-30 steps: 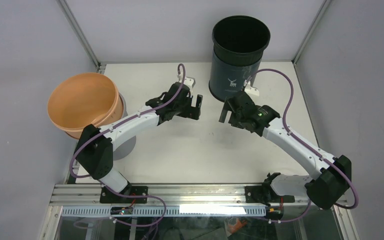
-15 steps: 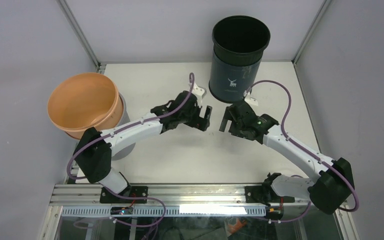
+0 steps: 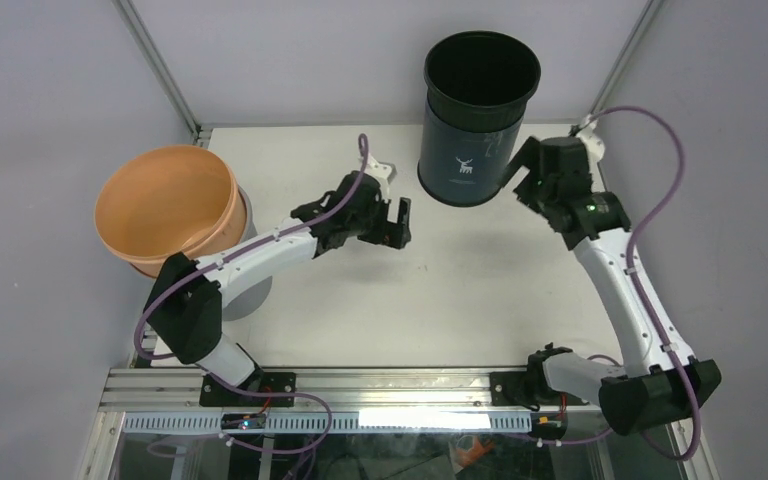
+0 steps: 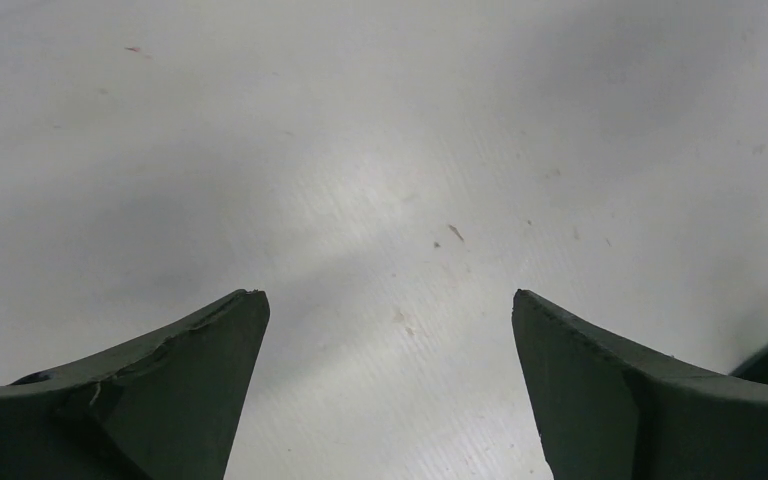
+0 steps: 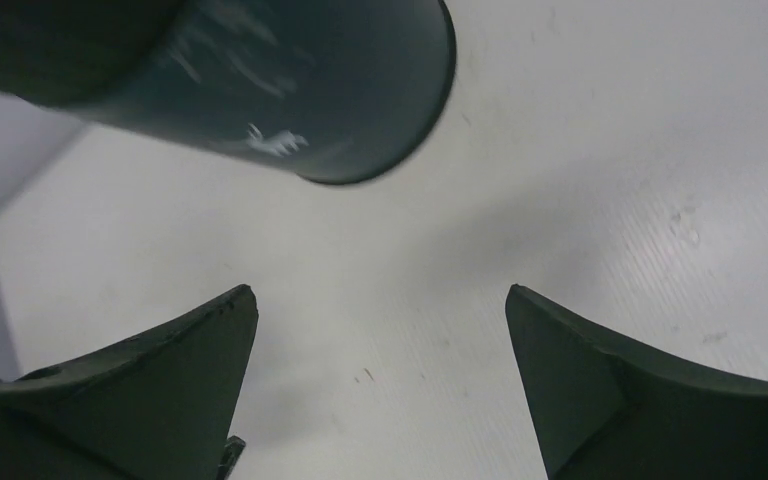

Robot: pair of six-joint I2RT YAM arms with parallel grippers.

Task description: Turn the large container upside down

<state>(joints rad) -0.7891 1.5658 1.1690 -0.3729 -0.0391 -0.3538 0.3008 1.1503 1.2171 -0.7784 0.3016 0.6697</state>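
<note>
The large container (image 3: 480, 110) is a tall dark cylinder with a white deer mark. It stands upright, mouth up, at the back of the white table (image 3: 460, 290). In the right wrist view its base and lower wall (image 5: 290, 80) lie ahead and to the left. My right gripper (image 3: 522, 176) is open and empty, close beside the container's right side; I cannot tell if it touches. Its jaws (image 5: 380, 295) frame bare table. My left gripper (image 3: 398, 222) is open and empty, left of and in front of the container, over bare table (image 4: 390, 300).
An orange bowl (image 3: 168, 205) sits on a grey stand (image 3: 248, 292) at the table's left edge. Frame posts rise at the back corners (image 3: 160, 70). The aluminium rail (image 3: 390, 385) with both arm bases runs along the near edge.
My right gripper has swung up and right, from in front of the container to its right side. My left gripper went right towards the centre, then drew back left.
</note>
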